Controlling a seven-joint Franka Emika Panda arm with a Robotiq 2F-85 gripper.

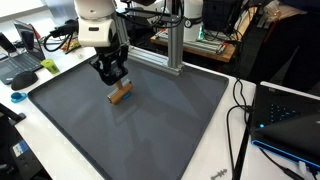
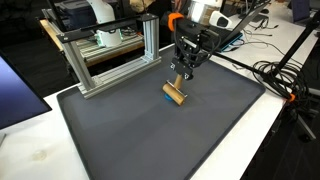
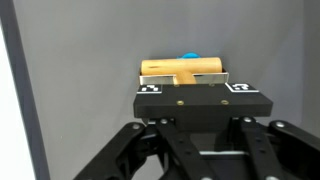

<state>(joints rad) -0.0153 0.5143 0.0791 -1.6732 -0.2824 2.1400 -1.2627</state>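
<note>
The hand [image 1: 114, 82] is clamped on the stem of a wooden piece [image 3: 182, 69] over the grey mat [image 1: 170, 115].

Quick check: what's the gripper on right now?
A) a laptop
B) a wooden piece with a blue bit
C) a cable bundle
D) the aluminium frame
B: in both exterior views the gripper is right over the wooden piece on the grey mat. The wrist view shows the piece's stem running in between the shut fingertips, with the blue bit behind it.
</note>
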